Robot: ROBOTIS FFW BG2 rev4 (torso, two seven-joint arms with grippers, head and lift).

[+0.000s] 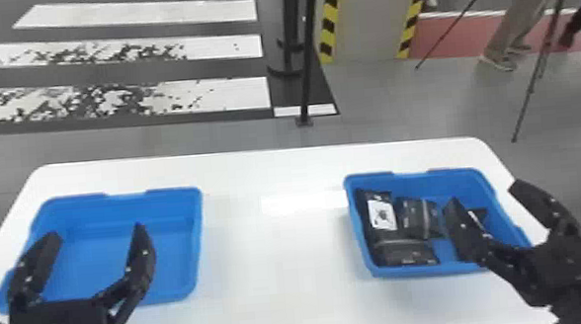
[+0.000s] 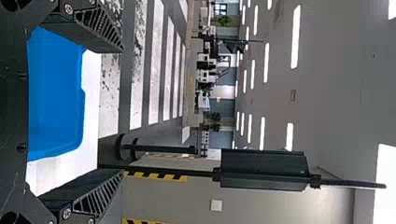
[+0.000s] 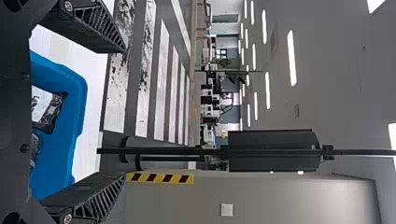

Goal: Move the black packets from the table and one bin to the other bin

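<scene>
On the desk, one bin lies at nine o'clock, the other bin at three o'clock. Inside the other bin are packets, mostly toward its nine o'clock side.

- Head view: from above, forward and steeply down over the counter, left bin and right bin.
- Left wrist view: close by the left bin, facing outward across the room up to the ceiling, turned sideways.
- Right wrist view: likewise, by the right bin.
- All three share the striped floor.
</scene>
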